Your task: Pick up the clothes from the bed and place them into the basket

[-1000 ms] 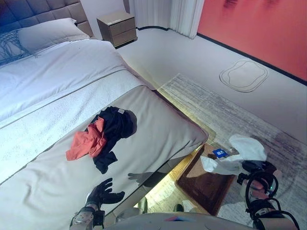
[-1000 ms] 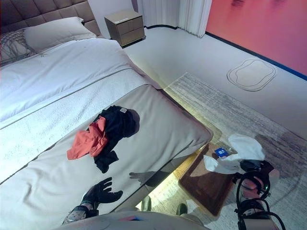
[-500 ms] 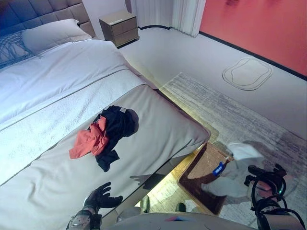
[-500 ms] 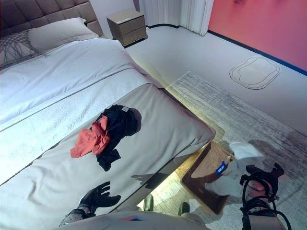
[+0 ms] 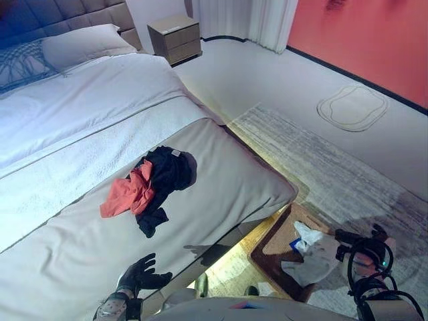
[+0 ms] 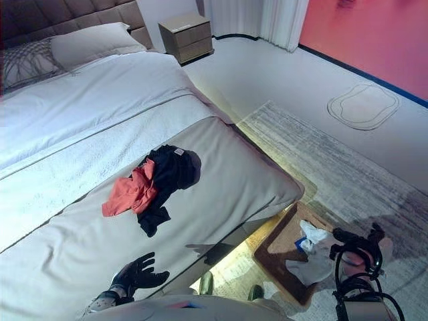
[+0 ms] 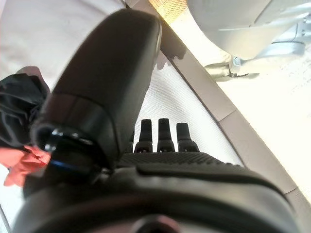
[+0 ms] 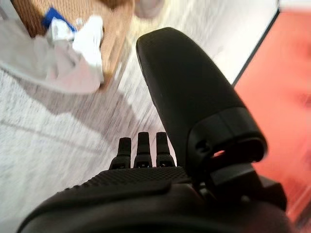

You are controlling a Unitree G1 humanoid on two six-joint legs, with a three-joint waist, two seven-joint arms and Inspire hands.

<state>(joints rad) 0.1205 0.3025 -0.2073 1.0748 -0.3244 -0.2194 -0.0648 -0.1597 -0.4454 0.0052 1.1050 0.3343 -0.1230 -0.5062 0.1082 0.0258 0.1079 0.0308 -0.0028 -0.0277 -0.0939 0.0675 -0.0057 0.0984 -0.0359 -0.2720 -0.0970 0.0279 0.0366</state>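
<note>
Fingers of the left hand are seen spread and straight, held above the near part of the bed; nothing is held. The right hand is held low at the right, beside the basket; in its own wrist view the fingers are seen straight and empty, so it is judged released.

A white garment with a blue tag is seen lying partly in the basket and draped over its right rim onto the rug. Whether it is fully inside cannot be told.

Further up the bed, a heap is noted: an orange-red garment lying against and partly over a black garment. Both are crumpled and touching.

Handling is judged as follows: both pieces are light, limp and not fragile; they will sag and trail when lifted. A hold is best taken at the bunched middle of the heap, where the two fabrics overlap, so that both may be gathered at once. A loose edge is likely to slip from straight fingers.

Nothing is seen between the left hand and the heap; only grey cover lies there. A pillow and a nightstand stand well apart at the far end and are not in the way.
</note>
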